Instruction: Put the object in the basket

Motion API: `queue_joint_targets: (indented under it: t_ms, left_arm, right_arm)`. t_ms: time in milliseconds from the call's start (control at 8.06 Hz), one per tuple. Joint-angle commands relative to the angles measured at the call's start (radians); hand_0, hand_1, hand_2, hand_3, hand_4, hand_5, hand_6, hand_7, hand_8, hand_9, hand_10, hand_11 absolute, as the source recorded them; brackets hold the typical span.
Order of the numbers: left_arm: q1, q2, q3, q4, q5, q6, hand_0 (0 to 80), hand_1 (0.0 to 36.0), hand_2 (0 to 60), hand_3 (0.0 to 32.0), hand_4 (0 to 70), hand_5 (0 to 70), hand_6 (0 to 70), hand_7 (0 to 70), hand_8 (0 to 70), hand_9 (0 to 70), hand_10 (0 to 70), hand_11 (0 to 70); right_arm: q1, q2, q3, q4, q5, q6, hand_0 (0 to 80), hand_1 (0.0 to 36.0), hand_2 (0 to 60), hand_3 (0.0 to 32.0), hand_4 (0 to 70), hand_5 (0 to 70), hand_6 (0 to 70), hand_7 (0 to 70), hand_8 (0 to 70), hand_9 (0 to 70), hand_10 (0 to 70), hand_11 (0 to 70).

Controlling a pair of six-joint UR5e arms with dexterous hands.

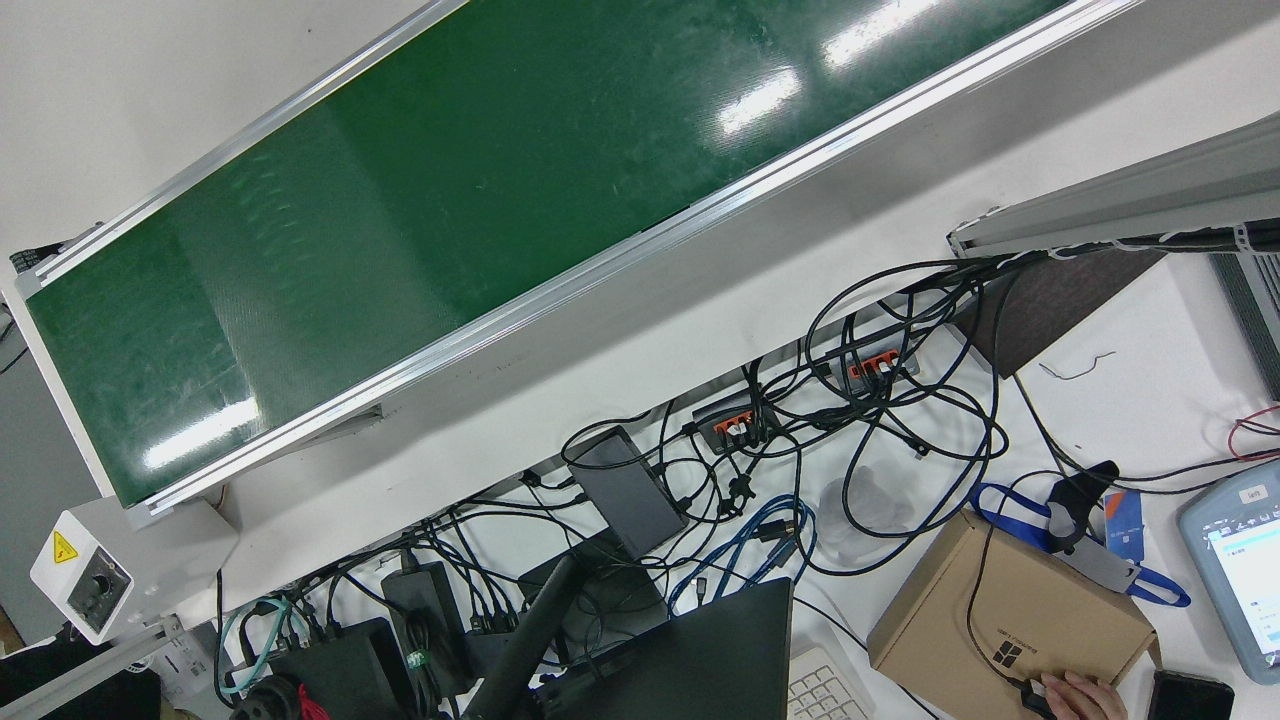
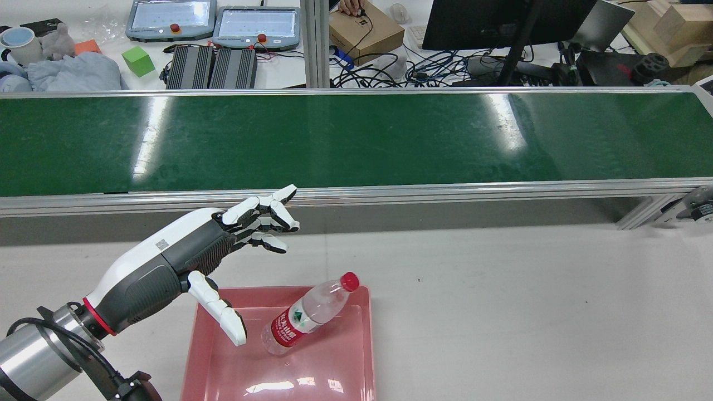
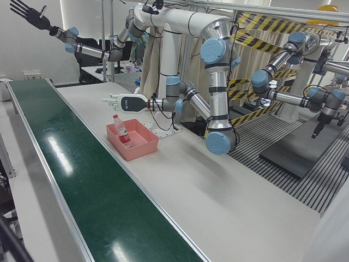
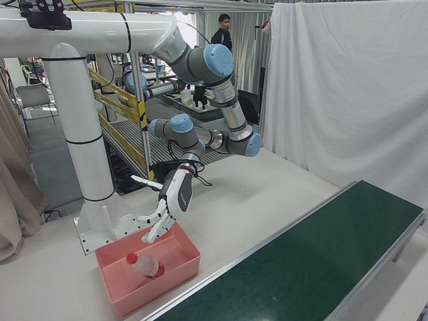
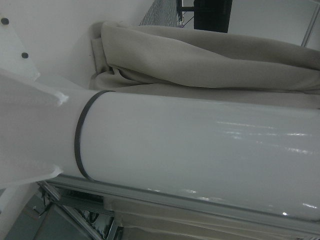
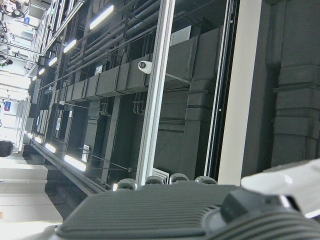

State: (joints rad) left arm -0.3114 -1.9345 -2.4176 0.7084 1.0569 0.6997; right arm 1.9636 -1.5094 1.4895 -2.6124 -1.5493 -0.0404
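Bottle (image 2: 308, 318) in pink basket (image 2: 365, 334); left hand (image 2: 223, 245) spread open, empty, above the basket's edge.
Right hand is unseen in the rear view; its state cannot be told from its own camera.

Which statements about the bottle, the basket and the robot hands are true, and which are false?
1. The bottle lies inside the pink basket. True.
2. The left robot hand holds the bottle. False: it is open above the basket's corner and does not touch the bottle.
3. The bottle's cap is blue. False: it is red.
4. The cap end points toward the green conveyor belt. True.
5. The right robot hand rests on the table. False: it is raised high, with its fingers spread.
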Motion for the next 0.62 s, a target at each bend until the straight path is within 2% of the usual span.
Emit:
queue_joint_targets:
  t_ms: [0,248,372,497]
  left_arm:
    - [-0.005,0.025,-0.02,0.008,-0.002,0.0,45.6,0.0,0.0,1.6,3.6,45.7,6.4,4.5,18.3,18.6,18.7,26.9]
    - [0.008,0.025,-0.018,0.002,-0.002,0.001,24.8,0.0,0.0,9.2,2.4,33.9,5.4,2.6,13.3,11.9,12.8,17.7]
    - [0.011,0.031,-0.009,-0.015,-0.002,0.001,28.2,0.0,0.0,11.0,3.1,28.6,5.3,2.0,11.6,9.3,13.0,18.0]
    - [0.014,0.082,-0.006,-0.094,0.0,-0.003,41.9,0.0,0.0,9.8,4.7,27.2,6.4,3.8,13.2,10.0,14.0,19.9]
  right_arm:
    - [0.0,0.0,0.0,0.0,0.0,0.0,0.0,0.0,0.0,0.0,0.0,0.0,0.0,0.0,0.0,0.0,0.0,0.0]
    - [0.0,0.0,0.0,0.0,0.0,0.0,0.0,0.0,0.0,0.0,0.0,0.0,0.0,0.0,0.0,0.0,0.0,0.0]
    - [0.0,0.0,0.0,0.0,0.0,0.0,0.0,0.0,0.0,0.0,0.0,0.0,0.0,0.0,0.0,0.0,0.0,0.0]
    - [0.001,0.0,0.0,0.0,0.0,0.0,0.0,0.0,0.0,0.0,0.0,0.0,0.0,0.0,0.0,0.0,0.0,0.0]
